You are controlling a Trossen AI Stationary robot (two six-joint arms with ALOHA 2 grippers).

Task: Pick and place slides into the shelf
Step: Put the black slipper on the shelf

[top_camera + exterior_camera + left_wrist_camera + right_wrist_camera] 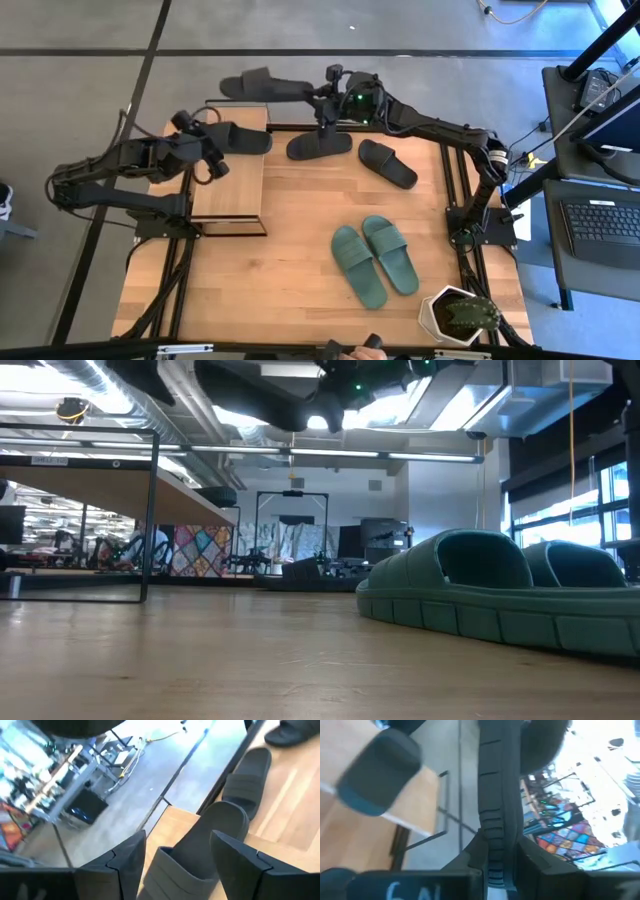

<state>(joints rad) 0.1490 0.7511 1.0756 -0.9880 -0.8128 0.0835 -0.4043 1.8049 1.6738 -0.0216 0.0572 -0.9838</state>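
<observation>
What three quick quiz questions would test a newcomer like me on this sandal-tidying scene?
1. How many teal-green slides lie on the table?
2. True or false: the right claw is empty.
3. The shelved black slide atop the shelf lies: A) between the fingers of the open left claw; B) under the table; C) on the teal-green slides.
Key: 1. Two. 2. False, it grips a lifted black slide. 3. A.

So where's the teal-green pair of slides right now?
In the high view, the teal-green rubber slides lie side by side right of the table's centre, near the white potted plant.
</observation>
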